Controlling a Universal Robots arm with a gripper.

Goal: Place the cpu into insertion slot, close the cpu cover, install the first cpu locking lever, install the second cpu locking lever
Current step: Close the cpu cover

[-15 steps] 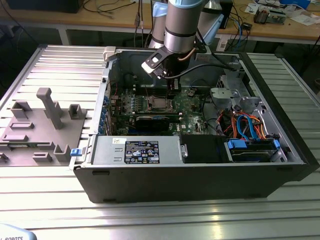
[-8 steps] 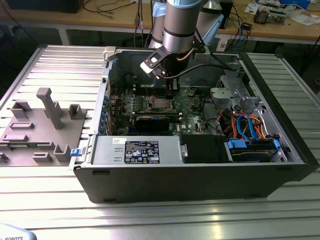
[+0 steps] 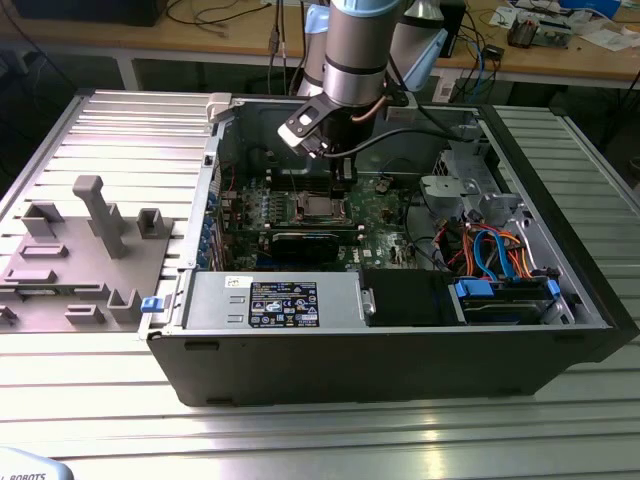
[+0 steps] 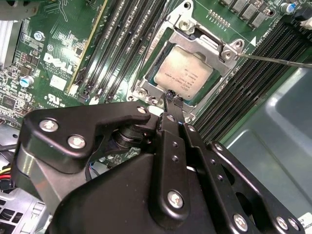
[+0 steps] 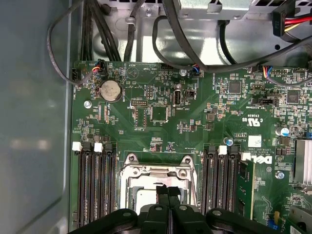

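The cpu (image 4: 184, 74) lies flat in the insertion slot (image 3: 318, 207) on the green board, dull silver top up. The silvery cpu cover (image 4: 220, 62) is down around it, and the chip shows through its square cut-out. A thin metal locking lever (image 4: 273, 59) sticks out sideways from a corner of the socket. My gripper (image 4: 171, 96) is shut, fingers pressed together with nothing between them. Its tips hang just over the cover's edge beside the chip. In the first wrist view the gripper (image 5: 168, 190) hovers over the cover (image 5: 158, 171).
Rows of black memory slots (image 5: 95, 185) flank the socket on both sides. A long black expansion card (image 3: 305, 243), the power supply (image 3: 270, 300) and a cable bundle (image 3: 490, 250) crowd the case. A grey fixture (image 3: 80, 250) sits outside at the exterior view's left.
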